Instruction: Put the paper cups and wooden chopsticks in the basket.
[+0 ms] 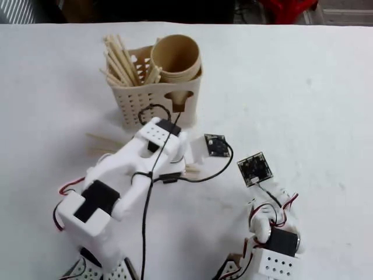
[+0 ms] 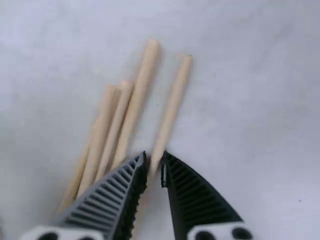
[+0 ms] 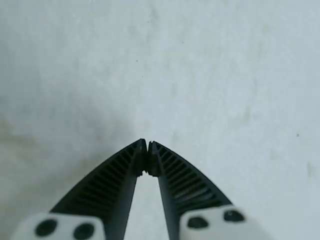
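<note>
A white perforated basket (image 1: 140,102) stands at the back of the table, holding stacked paper cups (image 1: 178,55) and a bunch of wooden chopsticks (image 1: 119,58). Several loose chopsticks (image 2: 125,120) lie on the white table in the left wrist view. My left gripper (image 2: 154,159) is down at their near ends, its tips pinched on one chopstick (image 2: 172,105) that lies apart from the others. In the high view the left arm (image 1: 154,143) leans over these sticks, and their ends (image 1: 105,140) poke out beside it. My right gripper (image 3: 146,145) is shut and holds nothing, above bare table.
The right arm (image 1: 271,230) is folded low at the front right, its wrist camera board (image 1: 254,168) facing up. The left arm's cable (image 1: 210,172) loops across the table between the arms. Open white tabletop (image 1: 303,105) spreads right of the basket.
</note>
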Controlling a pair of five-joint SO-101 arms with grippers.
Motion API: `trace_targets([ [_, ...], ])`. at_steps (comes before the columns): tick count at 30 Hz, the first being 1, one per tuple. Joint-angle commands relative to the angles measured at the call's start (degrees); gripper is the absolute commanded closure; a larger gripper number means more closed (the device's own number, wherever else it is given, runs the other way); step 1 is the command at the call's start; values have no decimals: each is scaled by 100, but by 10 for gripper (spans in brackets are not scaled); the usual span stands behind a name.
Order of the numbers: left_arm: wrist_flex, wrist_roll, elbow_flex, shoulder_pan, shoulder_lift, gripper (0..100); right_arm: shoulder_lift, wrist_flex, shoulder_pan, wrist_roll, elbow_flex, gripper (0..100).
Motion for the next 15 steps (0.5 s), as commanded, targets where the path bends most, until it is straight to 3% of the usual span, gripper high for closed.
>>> trace_targets([
  [1, 0, -70, 132, -163, -13, 922, -40, 22, 4, 18, 53, 981],
  [10, -316, 316, 202, -251, -163, 977, -40, 22, 4, 18, 53, 981],
  [15, -246, 536, 237, -391, -1305, 977, -40, 22, 4, 18, 53, 981],
])
